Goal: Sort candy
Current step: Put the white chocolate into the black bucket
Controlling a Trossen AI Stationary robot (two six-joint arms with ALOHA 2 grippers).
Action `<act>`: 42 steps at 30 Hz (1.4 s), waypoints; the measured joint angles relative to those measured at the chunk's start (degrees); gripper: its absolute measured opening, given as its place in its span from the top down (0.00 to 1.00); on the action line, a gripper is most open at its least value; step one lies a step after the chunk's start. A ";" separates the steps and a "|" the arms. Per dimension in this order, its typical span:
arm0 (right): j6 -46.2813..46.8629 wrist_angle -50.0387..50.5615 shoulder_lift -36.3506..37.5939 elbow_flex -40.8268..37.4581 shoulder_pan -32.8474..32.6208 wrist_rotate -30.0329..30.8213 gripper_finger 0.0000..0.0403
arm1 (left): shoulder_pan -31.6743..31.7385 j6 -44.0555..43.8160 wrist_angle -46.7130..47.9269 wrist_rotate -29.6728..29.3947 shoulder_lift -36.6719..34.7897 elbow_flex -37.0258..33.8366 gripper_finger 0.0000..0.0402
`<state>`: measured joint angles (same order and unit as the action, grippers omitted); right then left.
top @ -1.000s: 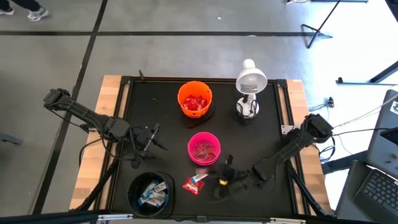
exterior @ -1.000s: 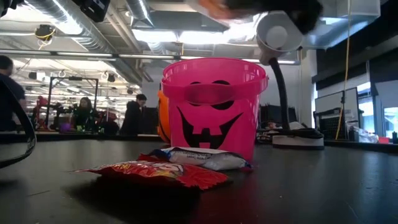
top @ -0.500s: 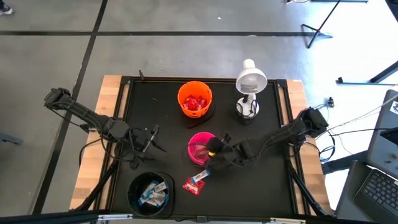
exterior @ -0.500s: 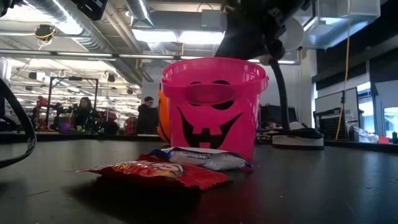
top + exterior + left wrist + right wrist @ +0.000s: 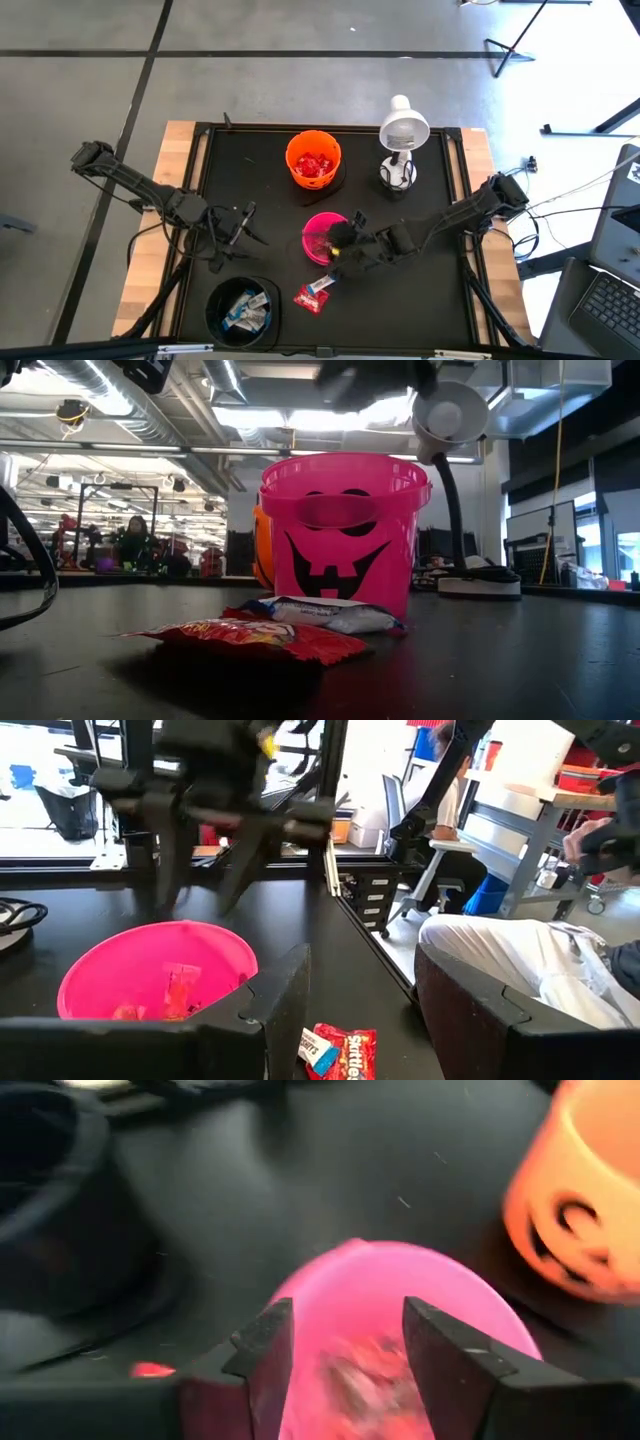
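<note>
My right gripper hangs open over the pink bowl. Its fingers stand apart above the pinkish candy that lies inside, and nothing is between them. My left gripper waits open, left of the pink bowl and clear of the table. A red candy packet and a blue-and-white one lie flat on the black table in front of the pink bowl. The orange bowl holds red candy. Blue-and-white candy fills the black bowl.
A white desk lamp stands at the far right of the table, beside the orange bowl. A raised black frame runs round the tabletop. Bare black table lies between the left gripper and the orange bowl.
My right gripper has risen from beside the loose candy near the table's front edge. It has swung toward the far edge and the left, and now stands over the pink bowl. The loose candy has not shifted.
</note>
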<state>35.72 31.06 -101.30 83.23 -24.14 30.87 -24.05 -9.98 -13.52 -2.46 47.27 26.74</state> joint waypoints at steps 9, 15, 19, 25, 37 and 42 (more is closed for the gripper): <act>-7.20 -5.14 -3.22 1.52 -11.02 0.10 0.58 | 0.00 0.40 0.25 -0.05 -0.02 0.00 0.57; -7.55 -8.66 -11.50 1.41 -13.95 -0.23 0.60 | 0.00 1.09 -0.09 -1.31 -0.01 0.00 0.57; -7.53 -8.50 -16.46 1.37 -13.28 -0.43 0.60 | 0.00 -0.30 -0.21 -1.30 -0.01 0.00 0.57; -7.53 -8.71 -19.98 1.37 -11.65 -0.91 0.60 | -0.43 -0.44 -0.24 -1.26 -0.02 0.00 0.57; -6.18 -8.44 -20.90 1.39 -10.58 -2.92 0.60 | -3.20 2.56 -21.79 17.23 -0.43 0.11 0.57; -5.80 -8.13 -20.90 1.39 -10.62 -2.02 0.60 | -3.74 4.13 -19.20 14.22 -2.08 0.11 0.57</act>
<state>29.92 22.93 -122.19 84.62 -34.77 28.84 -27.79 -5.85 -32.72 11.76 45.19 26.85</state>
